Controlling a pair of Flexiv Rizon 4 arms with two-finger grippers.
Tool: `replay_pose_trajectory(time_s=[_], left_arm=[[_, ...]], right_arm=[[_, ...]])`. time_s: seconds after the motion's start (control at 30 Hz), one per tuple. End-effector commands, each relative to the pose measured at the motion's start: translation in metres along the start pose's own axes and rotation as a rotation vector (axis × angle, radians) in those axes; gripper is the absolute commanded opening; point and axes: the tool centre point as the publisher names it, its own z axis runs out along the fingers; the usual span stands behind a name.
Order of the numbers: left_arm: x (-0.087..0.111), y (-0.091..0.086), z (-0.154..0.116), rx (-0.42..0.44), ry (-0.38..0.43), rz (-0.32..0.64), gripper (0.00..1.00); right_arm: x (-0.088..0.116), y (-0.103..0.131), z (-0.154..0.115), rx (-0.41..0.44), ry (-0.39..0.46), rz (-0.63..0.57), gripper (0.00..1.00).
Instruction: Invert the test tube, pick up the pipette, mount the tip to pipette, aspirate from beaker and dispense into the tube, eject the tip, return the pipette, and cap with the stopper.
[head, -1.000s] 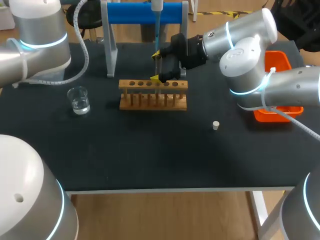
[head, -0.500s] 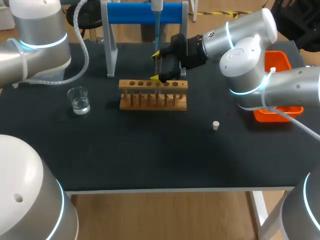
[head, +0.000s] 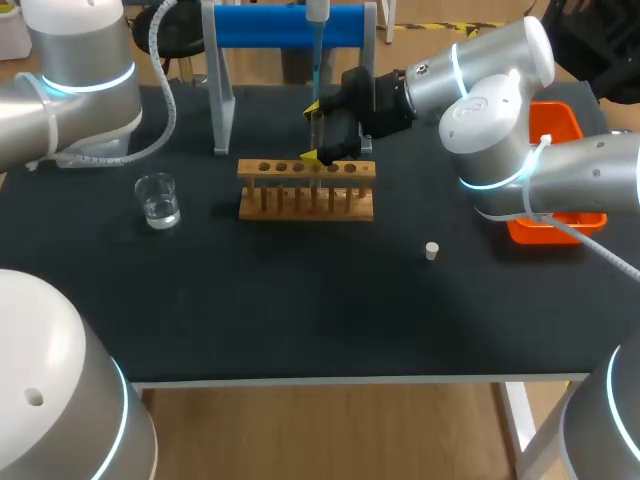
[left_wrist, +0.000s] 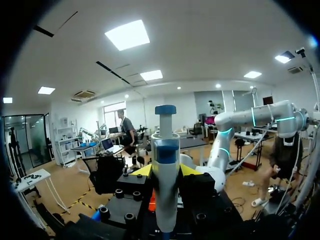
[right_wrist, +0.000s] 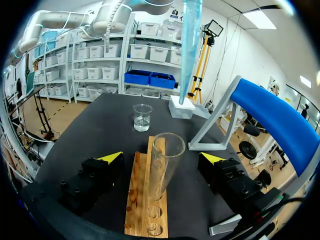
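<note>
Beaker (head: 158, 200): stood with clear liquid toward the left edge of the table (head: 300, 320), well apart from the rack (head: 306, 190)
Left gripper (left_wrist: 165, 170): pinched the pipette (left_wrist: 165, 200) upright from two sides, a yellow tip showing on either side of the barrel
Pipette: hung over the rear middle of the table, just in front of the blue stand (head: 270, 25), pointing straight down
Tip (right_wrist: 189, 45): mounted, blue, hovered just above the mouth of the test tube (right_wrist: 164, 165), not yet inside it; liquid within too hard to tell
Rack: lay lengthwise at the rear middle of the table, wooden, with one row of holes
Test tube: stood upright and mouth-up in the rack, looked empty
Right gripper (right_wrist: 161, 157): spread wide, one finger on each side of the test tube, touching it on neither side
Stopper (head: 431, 250): lay alone right of the table's middle, well apart from the rack
Orange tray (head: 558, 125): sat at the table's right edge
Step in hand: probably the dispense, judging by the tip mounted and lined up over the test tube
Next move: would call for lowering the tip straight into the mouth without knocking the rim, then pressing out the liquid; ejecting the tip, returning the pipette and capping left to do
</note>
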Motion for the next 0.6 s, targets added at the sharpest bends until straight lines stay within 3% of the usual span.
replay_pose_trajectory(time_s=[0.03, 0.6], left_arm=[[-0.002, 0.002, 0.001, 0.006, 0.004, 0.001, 0.0], [-0.002, 0.014, 0.004, 0.019, 0.008, -0.025, 0.0]], right_arm=[[0.0, 0.0, -0.001, 0.002, 0.002, 0.0, 1.0], [0.0, 0.0, -0.001, 0.002, 0.002, 0.0, 1.0]])
